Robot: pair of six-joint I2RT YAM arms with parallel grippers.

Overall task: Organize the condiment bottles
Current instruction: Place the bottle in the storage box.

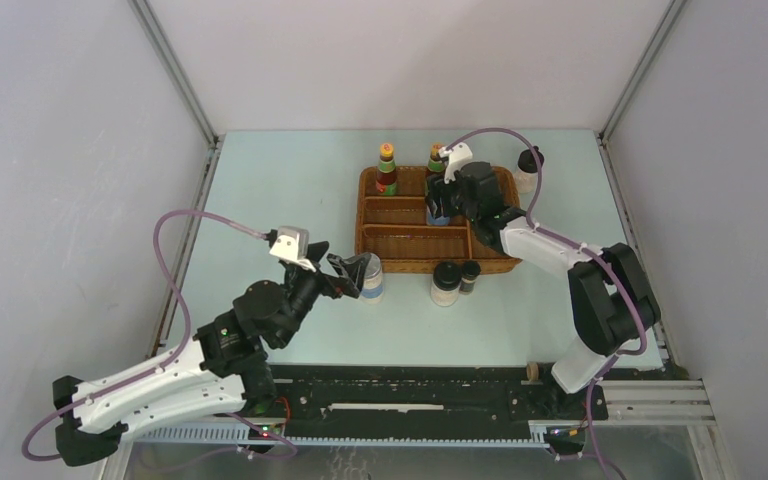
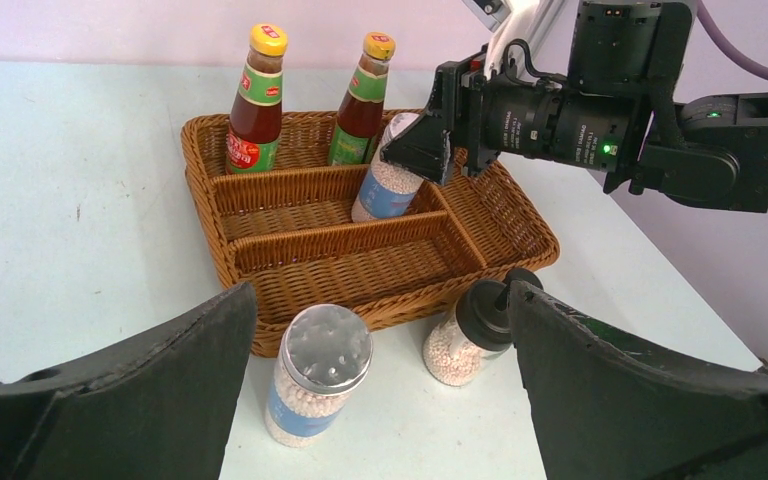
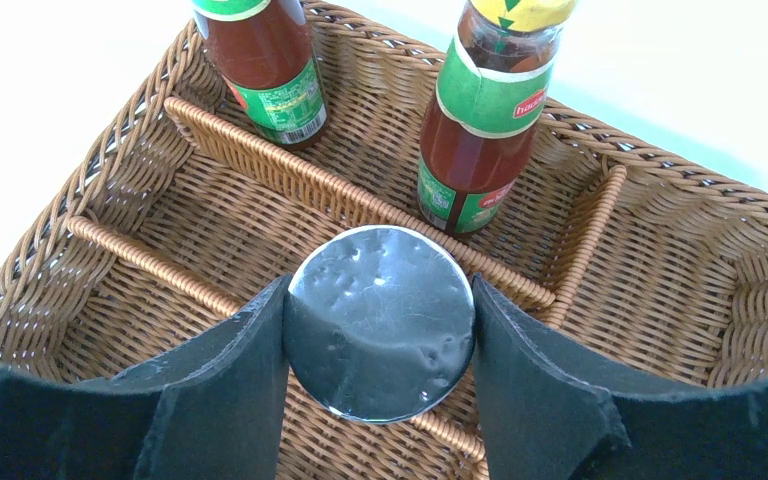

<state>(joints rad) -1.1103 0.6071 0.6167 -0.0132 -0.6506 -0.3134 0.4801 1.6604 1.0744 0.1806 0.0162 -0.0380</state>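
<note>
Right tool is clamped on the upper sides of a shaker, its dark, matte fingers pressing either side of the round, dimpled silver top. This shaker has a clear body packed with pale granules and a blue band; it leans over the middle left compartment of the woven wicker tray, close to the cross divider. Whether its base rests on the tray floor cannot be made out. Left tool stands spread wide, holding nothing, with a second shaker upright on the pale worktop below and beyond its fingers, just outside the tray's near wall. Two sauce bottles, glass with dark reddish contents, green labels and yellow caps, stand upright in the far long compartment. A white bottle with a black cap stands on the worktop beside the tray's near edge, partly hidden by a left finger. A tiny dark bottle stands just beside it, too small to detail. Another black-capped white bottle stands outside the tray's far right corner.
</note>
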